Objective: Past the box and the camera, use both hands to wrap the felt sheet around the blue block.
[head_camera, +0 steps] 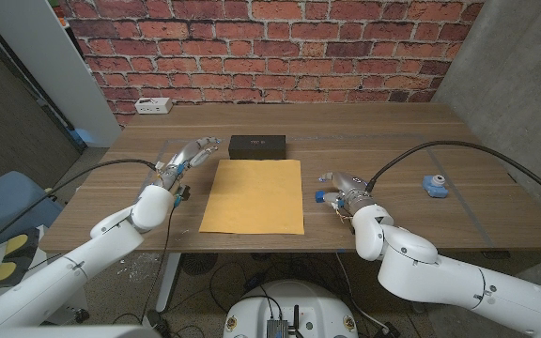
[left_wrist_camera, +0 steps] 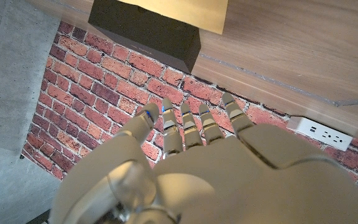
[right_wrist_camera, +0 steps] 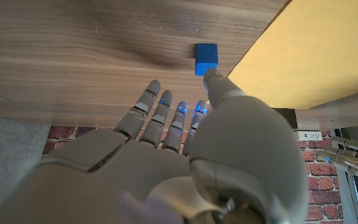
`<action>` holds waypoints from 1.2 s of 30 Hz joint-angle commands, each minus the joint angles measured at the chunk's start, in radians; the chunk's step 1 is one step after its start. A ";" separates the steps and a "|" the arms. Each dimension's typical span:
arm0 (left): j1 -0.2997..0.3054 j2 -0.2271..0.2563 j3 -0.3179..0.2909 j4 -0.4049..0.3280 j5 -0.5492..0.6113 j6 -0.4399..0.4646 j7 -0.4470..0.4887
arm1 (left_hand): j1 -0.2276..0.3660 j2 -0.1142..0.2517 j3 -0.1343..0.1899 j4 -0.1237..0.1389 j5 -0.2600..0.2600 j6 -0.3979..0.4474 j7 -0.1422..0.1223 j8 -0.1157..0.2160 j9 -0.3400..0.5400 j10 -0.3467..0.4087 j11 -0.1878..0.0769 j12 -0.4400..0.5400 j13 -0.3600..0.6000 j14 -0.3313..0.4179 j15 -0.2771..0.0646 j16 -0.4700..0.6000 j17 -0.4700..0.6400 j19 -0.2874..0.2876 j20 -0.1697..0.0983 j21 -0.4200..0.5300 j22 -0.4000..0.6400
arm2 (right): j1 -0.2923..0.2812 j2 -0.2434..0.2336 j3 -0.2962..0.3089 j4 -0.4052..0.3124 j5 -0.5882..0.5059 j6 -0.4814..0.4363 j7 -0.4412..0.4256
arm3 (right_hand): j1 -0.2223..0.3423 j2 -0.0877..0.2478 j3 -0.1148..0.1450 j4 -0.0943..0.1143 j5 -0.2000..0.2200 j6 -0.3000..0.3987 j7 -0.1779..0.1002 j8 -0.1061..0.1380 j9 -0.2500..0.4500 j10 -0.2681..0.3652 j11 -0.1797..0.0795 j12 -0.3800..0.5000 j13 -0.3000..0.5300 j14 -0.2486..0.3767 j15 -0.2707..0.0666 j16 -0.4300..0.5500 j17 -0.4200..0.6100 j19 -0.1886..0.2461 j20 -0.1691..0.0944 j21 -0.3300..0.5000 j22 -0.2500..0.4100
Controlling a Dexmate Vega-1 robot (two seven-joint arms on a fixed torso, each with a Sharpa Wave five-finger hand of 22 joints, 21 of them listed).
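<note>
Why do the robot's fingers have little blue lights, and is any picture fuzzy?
Right wrist view: blue glows on the right hand fingers, blue block sharp, the hand's near part soft. Left wrist view: the left hand up close looks slightly blurred. Head view: even light, clear.

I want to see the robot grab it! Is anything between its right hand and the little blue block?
Nothing visible. The blue block sits on bare wood just past the right hand, beside the edge of the felt sheet. The black box lies off at the sheet's far end.
</note>
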 commanded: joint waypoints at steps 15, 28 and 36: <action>0.001 0.008 -0.009 0.013 -0.016 -0.021 -0.020 | -0.011 -0.006 -0.017 0.028 -0.004 0.004 0.010 -0.008 0.003 0.006 0.003 -0.004 0.004 0.001 -0.004 0.002 0.006 -0.001 0.001 0.005 0.003 | 0.069 0.046 -0.097 0.088 -0.020 -0.048 0.002 | 0.030 -0.009 -0.014 -0.004 -0.001 0.002 -0.003 0.001 0.002 -0.005 -0.002 -0.005 0.006 -0.002 -0.134 0.013 0.009 0.002 -0.012 0.009 0.006; 0.008 0.009 -0.020 0.017 -0.032 -0.025 -0.022 | -0.019 -0.009 -0.024 0.040 -0.006 0.004 0.011 -0.010 0.003 0.006 0.006 -0.007 0.005 0.001 -0.005 0.000 0.003 -0.003 0.001 0.004 0.003 | 0.040 0.085 -0.078 0.174 -0.052 0.006 -0.056 | 0.075 -0.018 -0.053 0.001 0.001 0.151 0.014 0.045 0.004 0.065 -0.012 0.019 0.010 0.052 -0.155 0.061 0.037 0.036 -0.017 0.028 0.009; 0.015 0.010 -0.025 0.014 -0.038 -0.021 -0.020 | -0.025 -0.013 -0.026 0.046 -0.006 0.004 0.010 -0.012 0.004 0.006 0.004 -0.008 0.005 0.001 -0.006 -0.002 0.002 -0.003 0.001 0.004 0.003 | -0.012 0.093 -0.034 0.216 -0.081 0.118 -0.119 | 0.092 -0.012 -0.100 0.015 -0.001 0.360 0.050 0.105 0.012 0.132 -0.020 0.036 0.013 0.096 -0.163 0.108 0.065 0.060 -0.019 0.048 0.012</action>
